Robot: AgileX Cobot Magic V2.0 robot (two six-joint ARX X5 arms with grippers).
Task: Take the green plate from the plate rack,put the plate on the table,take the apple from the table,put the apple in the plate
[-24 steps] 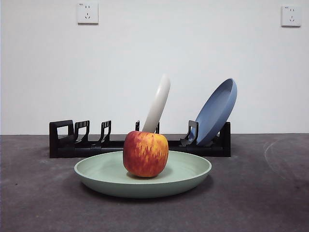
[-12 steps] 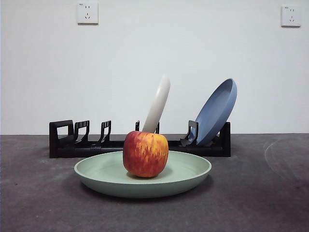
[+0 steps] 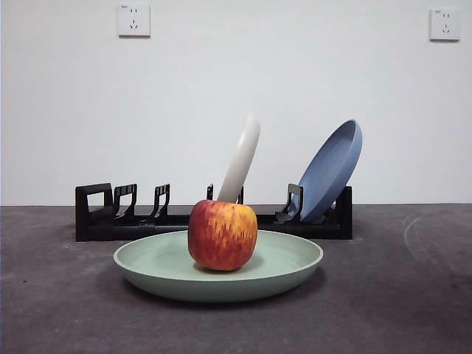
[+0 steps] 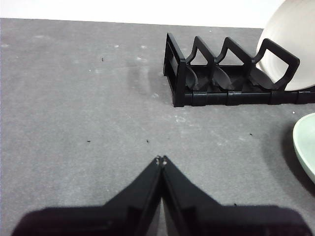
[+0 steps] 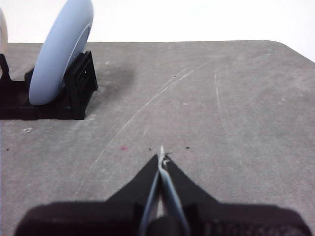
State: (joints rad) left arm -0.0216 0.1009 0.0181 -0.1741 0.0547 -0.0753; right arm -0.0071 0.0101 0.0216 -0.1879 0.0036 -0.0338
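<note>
The green plate (image 3: pixel 218 274) lies flat on the dark grey table (image 3: pixel 398 302) in front of the black plate rack (image 3: pixel 133 220). The red and yellow apple (image 3: pixel 222 234) sits in the middle of the plate. An edge of the green plate (image 4: pixel 306 147) shows in the left wrist view, beside the rack's end (image 4: pixel 197 78). My left gripper (image 4: pixel 161 160) is shut over bare table, well away from the rack, with nothing in it. My right gripper (image 5: pixel 161 153) is shut and holds nothing, over bare table at the rack's other end (image 5: pixel 78 83). Neither arm shows in the front view.
A cream-white plate (image 3: pixel 240 158) and a blue plate (image 3: pixel 330 171) stand tilted in the rack. The blue plate (image 5: pixel 61 49) is also in the right wrist view, the white plate (image 4: pixel 293 44) in the left one. A white wall with two sockets is behind.
</note>
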